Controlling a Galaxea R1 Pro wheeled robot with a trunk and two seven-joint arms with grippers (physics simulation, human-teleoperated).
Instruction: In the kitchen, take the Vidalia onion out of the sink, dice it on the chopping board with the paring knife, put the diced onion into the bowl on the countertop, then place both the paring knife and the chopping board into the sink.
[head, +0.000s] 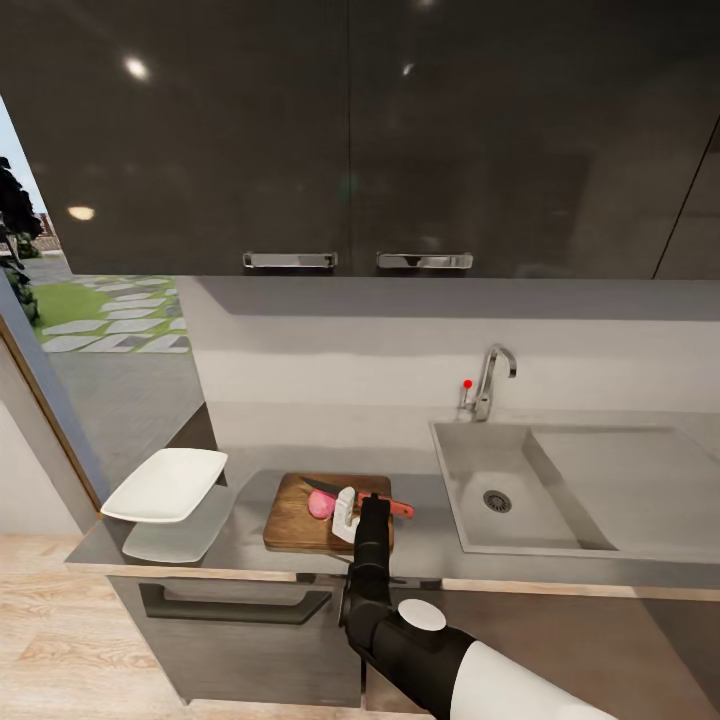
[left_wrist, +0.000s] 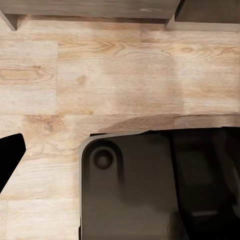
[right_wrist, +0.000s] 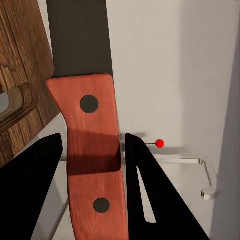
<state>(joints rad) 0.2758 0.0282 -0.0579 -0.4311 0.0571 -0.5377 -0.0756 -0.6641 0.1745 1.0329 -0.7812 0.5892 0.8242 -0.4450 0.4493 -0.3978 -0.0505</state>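
The right gripper (head: 347, 517) is pinching the paring knife (head: 362, 496) by its red handle at lower centre of the head view, over the chopping board (head: 296, 520). The Vidalia onion (head: 321, 505) is lying on the board just beside the blade, perhaps touching it. The board is resting on the table (head: 240, 545), with the bowl (head: 165, 484) at left and the sink (head: 500, 490) at right.

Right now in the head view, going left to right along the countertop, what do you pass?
bowl → chopping board carrying the Vidalia onion, with the right gripper at the paring knife → sink with its tap.
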